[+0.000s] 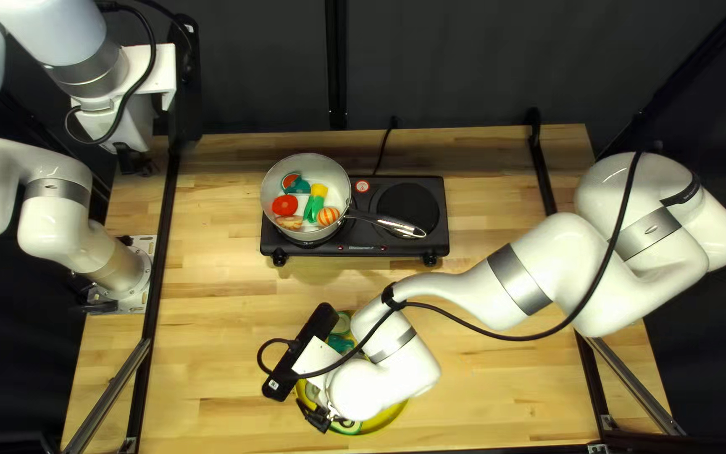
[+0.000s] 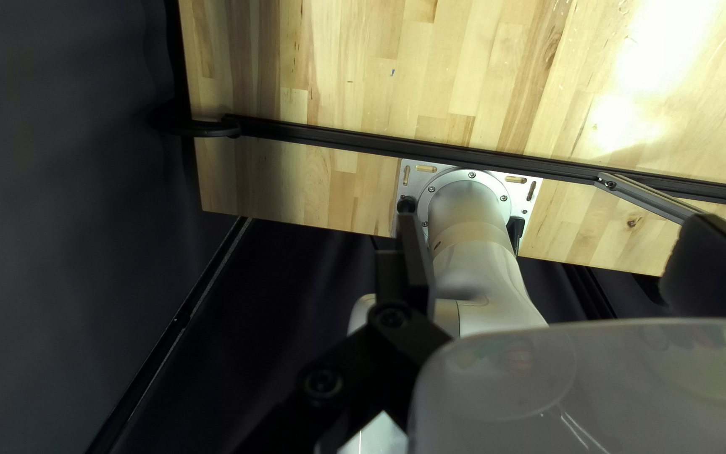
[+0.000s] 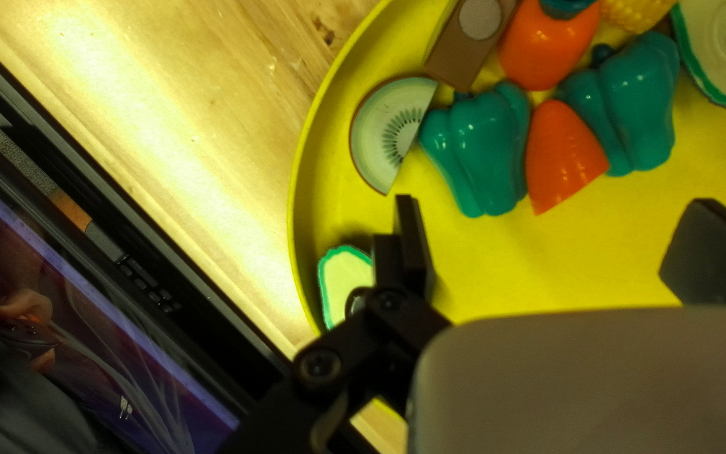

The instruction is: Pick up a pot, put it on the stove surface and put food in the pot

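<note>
My left gripper [image 1: 132, 161] hangs raised near the table's far left corner; in the left wrist view that gripper [image 2: 552, 252] stands open and empty. Low over the yellow dish [image 1: 393, 415] is my right gripper [image 1: 317, 415], partly hidden by its arm. In the right wrist view the open right gripper [image 3: 548, 244] has bare yellow dish [image 3: 497, 269] between its fingers. One finger overlaps a pale green-edged piece [image 3: 342, 282]. Ahead lie a kiwi slice [image 3: 384, 130], teal peppers [image 3: 485, 151] and an orange-red tip [image 3: 560, 151]. The pot [image 1: 334, 183] sits on the stove's [image 1: 371, 210] left burner, holding several food pieces.
The pot's handle [image 1: 392, 224] reaches over the stove toward the bare right burner [image 1: 411, 209]. My right arm spans the table's right half. Dark rails [image 1: 161, 244] run along both sides. A dark-framed screen [image 3: 119, 361] stands beside the dish, past the table's edge.
</note>
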Robot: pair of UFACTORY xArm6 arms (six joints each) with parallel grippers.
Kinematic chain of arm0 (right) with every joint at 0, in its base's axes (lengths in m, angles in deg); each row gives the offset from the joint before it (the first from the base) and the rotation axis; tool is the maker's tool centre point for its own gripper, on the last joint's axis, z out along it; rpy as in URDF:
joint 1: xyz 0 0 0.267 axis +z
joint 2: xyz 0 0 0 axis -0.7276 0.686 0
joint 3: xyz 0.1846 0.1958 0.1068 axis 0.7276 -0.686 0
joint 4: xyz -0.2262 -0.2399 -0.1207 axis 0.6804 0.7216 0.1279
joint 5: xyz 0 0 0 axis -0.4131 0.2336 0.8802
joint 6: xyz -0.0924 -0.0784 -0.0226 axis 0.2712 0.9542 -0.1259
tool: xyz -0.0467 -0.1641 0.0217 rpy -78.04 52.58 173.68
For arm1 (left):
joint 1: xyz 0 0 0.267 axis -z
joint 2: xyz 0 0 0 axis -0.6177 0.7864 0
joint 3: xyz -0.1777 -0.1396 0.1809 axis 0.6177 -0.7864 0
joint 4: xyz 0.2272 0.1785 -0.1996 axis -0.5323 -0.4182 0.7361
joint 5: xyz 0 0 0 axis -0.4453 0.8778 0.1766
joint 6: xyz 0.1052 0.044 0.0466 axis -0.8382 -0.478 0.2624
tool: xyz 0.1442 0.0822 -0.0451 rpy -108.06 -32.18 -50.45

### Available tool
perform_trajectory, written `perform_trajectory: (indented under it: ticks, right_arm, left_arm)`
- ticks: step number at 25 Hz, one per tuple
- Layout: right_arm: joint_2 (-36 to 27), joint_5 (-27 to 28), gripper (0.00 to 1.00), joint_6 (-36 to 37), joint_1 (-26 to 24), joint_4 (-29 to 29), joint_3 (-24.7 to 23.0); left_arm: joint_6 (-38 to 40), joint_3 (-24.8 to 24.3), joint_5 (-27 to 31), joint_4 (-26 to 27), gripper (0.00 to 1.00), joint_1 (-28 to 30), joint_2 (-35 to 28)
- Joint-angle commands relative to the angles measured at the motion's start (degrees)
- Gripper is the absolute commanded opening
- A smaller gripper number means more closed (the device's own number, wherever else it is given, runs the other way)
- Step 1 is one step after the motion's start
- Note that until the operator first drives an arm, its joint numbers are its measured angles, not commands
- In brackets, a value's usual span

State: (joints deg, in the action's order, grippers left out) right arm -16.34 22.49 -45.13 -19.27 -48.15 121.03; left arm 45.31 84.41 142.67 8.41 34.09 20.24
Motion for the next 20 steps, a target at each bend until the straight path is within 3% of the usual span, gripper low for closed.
perform_trajectory:
  ticks: [1, 6, 13, 17, 20]
  right_arm:
    - [-2.2, 0.8, 1.0, -3.0, 0.6, -1.7, -0.7]
    - [0.3, 3.0, 1.0, -9.1, 1.2, -7.9, 3.8]
    - [1.0, 3.6, 1.0, -9.8, 1.6, -8.2, 4.9]
    - [-2.2, -0.2, 1.0, -7.2, 3.0, -6.4, -1.0]
    - [-4.4, -3.2, 1.0, -2.6, 3.3, -8.9, -4.0]
  left_arm:
    - [0.0, 0.0, 0.0, 0.0, 1.0, 0.0, 0.0]
    - [0.0, 0.0, 0.0, 0.0, 1.0, 0.0, 0.0]
    - [0.0, 0.0, 0.0, 0.0, 1.0, 0.0, 0.0]
    - [0.0, 0.0, 0.0, 0.0, 1.0, 0.0, 0.0]
    - [0.0, 0.0, 0.0, 0.0, 1.0, 0.0, 0.0]
